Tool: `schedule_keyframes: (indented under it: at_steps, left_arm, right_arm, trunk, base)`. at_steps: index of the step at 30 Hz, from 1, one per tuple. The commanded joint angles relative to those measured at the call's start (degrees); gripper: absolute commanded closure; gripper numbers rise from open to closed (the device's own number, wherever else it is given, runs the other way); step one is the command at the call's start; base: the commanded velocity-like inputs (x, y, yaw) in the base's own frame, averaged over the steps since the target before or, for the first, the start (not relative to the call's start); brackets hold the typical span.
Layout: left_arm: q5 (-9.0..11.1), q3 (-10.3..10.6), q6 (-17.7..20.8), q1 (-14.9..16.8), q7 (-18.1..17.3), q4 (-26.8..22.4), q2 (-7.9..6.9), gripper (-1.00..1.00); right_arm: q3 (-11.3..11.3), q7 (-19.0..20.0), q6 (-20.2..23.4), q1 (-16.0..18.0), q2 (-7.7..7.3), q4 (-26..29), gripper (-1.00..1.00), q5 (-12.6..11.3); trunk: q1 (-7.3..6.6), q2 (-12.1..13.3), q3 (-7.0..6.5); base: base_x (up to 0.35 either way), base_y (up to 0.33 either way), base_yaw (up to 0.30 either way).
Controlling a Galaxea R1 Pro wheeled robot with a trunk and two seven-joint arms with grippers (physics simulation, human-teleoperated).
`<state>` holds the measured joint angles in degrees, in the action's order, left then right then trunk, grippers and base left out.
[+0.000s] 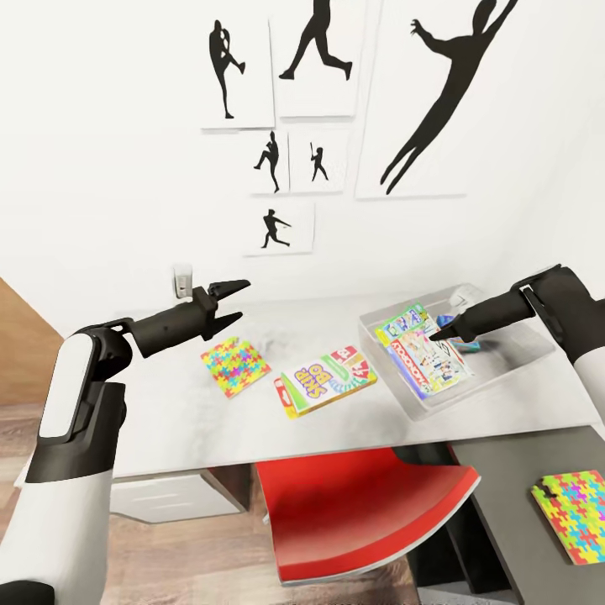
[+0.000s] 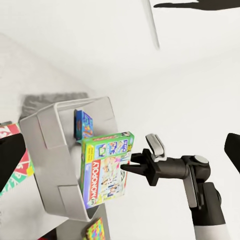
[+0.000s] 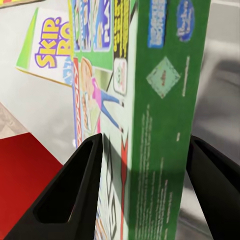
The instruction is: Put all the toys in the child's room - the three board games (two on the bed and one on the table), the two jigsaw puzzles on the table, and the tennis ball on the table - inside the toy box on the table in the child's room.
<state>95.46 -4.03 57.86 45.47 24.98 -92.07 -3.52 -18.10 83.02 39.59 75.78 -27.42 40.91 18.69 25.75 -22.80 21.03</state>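
Observation:
My right gripper [image 1: 441, 329] is shut on a green Monopoly board game [image 1: 424, 353], held tilted on edge inside the light-grey toy box [image 1: 504, 370] at the right of the white table [image 1: 168, 403]. In the right wrist view both fingers [image 3: 75, 195] flank the box [image 3: 155, 125]. A blue box [image 2: 84, 125] stands deeper in the toy box [image 2: 50, 150]. A Skip-Bo board game [image 1: 328, 378] and one jigsaw puzzle [image 1: 235, 365] lie flat mid-table. My left gripper [image 1: 228, 302] hovers open above the puzzle. The tennis ball and the bed are out of view.
A second jigsaw puzzle [image 1: 580, 514] lies on a dark grey surface low at the right. A red chair [image 1: 361, 512] is tucked under the table's front edge. Silhouette prints [image 1: 319, 59] hang on the white wall behind, with a wall socket [image 1: 183, 281] near my left gripper.

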Motion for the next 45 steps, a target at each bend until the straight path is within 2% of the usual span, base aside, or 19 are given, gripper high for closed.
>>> schedule_keyframes:
  at_steps: [1, 21, 35, 45]
  left_arm:
    - [0.6, 0.0, 0.2, 0.1, 0.6, 0.0, 0.04, -1.00]
    - [0.6, 0.6, 0.2, 0.6, 0.8, 0.0, 0.61, -1.00]
    - [0.6, 0.7, 0.2, 0.7, 0.8, 0.0, 0.62, -1.00]
    - [0.6, 0.7, 0.2, 0.7, 0.8, 0.0, 0.62, -1.00]
  right_arm:
    - [-0.1, 0.3, 0.6, 0.1, -0.06, 0.1, 1.00, 0.2]
    - [0.3, -0.2, 0.5, 0.4, -1.02, 0.3, 1.00, 0.2]
    - [0.4, -0.4, 0.5, 0.8, -1.08, 0.2, 1.00, 0.2]
    - [0.5, -2.9, 0.6, 0.9, -1.06, 0.2, 1.00, 0.2]
  trunk:
    - [0.03, -0.1, 0.18]
    - [0.03, -0.1, 0.48]
    - [0.03, -0.1, 0.70]
    - [0.03, -0.1, 1.33]
  base:
    - [0.000, 0.000, 0.000]
    - [0.000, 0.000, 0.000]
    - [0.000, 0.000, 0.000]
    - [0.000, 0.000, 0.000]
